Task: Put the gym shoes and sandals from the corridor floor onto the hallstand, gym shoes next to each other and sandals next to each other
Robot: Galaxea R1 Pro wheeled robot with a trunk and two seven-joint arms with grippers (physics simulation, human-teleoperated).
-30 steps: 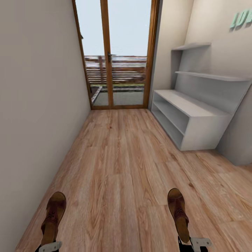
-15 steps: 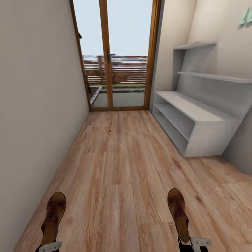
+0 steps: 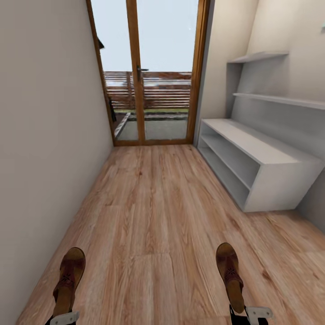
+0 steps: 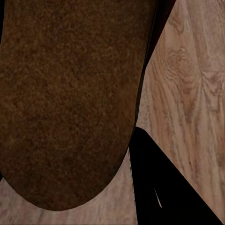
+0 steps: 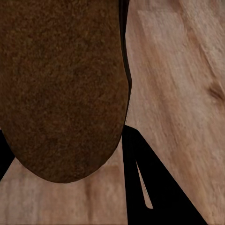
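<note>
Each of my grippers carries one dark brown sandal above the corridor floor [image 3: 158, 216]. At the head view's lower left, the left gripper [image 3: 63, 318] is shut on the heel of a sandal [image 3: 67, 280] that points forward. The right gripper [image 3: 253, 313] at the lower right grips the other sandal [image 3: 230, 275] the same way. The wrist views look along each sandal's brown underside [image 4: 70, 103] [image 5: 61, 89], with wood planks beyond. The pale grey hallstand [image 3: 262, 153] stands ahead against the right wall, its two tiers and top bare. The gym shoes are out of view.
A wood-framed glass door [image 3: 149, 81] closes the corridor's far end, with a fenced yard behind it. A plain wall [image 3: 45, 135] runs close along the left. Two staggered shelves [image 3: 275, 99] rise above the hallstand.
The whole view has shifted as the robot rolls forward: the door and hallstand look nearer and larger. Both sandals keep their places in the grippers.
</note>
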